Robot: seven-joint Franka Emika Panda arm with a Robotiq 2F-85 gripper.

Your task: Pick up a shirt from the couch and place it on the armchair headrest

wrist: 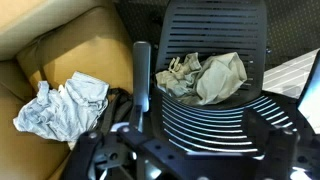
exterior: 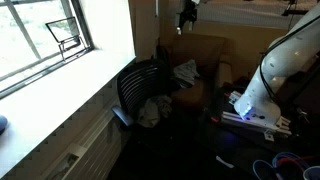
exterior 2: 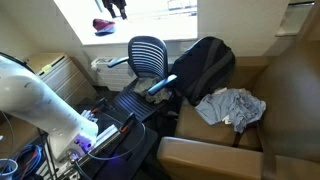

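Observation:
A crumpled light grey shirt point(wrist: 62, 106) lies on the brown couch seat; it shows in both exterior views point(exterior: 185, 72) point(exterior 2: 232, 106). A black mesh office armchair point(wrist: 215, 25) stands beside the couch, with a beige crumpled cloth point(wrist: 207, 76) on its seat, also in an exterior view point(exterior: 150, 111). Its slatted backrest top point(wrist: 200, 125) is just below the wrist camera. My gripper point(wrist: 190, 160) is open and empty, high above the chair point(exterior: 187, 16) point(exterior 2: 114, 9), apart from both cloths.
A black backpack point(exterior 2: 205, 65) leans on the couch next to the chair. A window and sill point(exterior: 60, 50) run along one side. The robot's white base point(exterior: 262, 85) and cables point(exterior 2: 30, 160) sit on a dark stand near the couch arm point(exterior 2: 205, 155).

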